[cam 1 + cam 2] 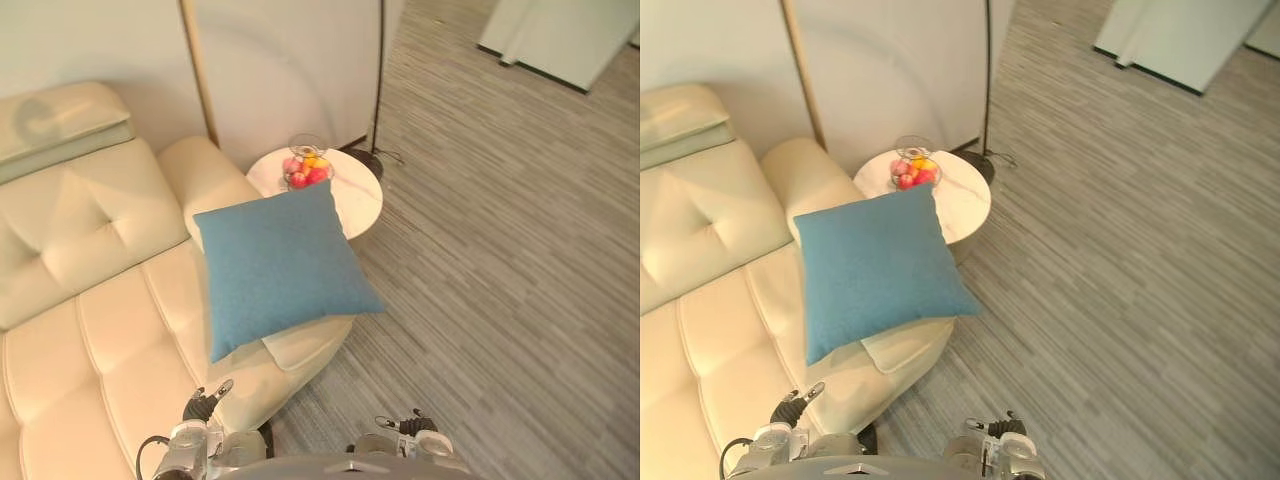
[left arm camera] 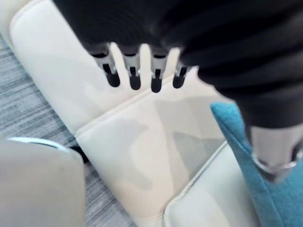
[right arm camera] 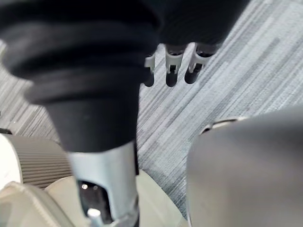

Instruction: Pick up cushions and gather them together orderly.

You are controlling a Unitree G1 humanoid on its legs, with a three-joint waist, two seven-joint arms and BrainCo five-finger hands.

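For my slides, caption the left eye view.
A square blue fabric cushion resting on a cream leather sofa beside a round white table with a wire fruit bowl.

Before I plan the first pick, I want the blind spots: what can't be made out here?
- Cream pad under the blue cushion: mostly covered in the eye views; cushion or sofa part, unclear.
- Sofa: cut off by the left edge.
- Wire bowl's contents: too small to name.
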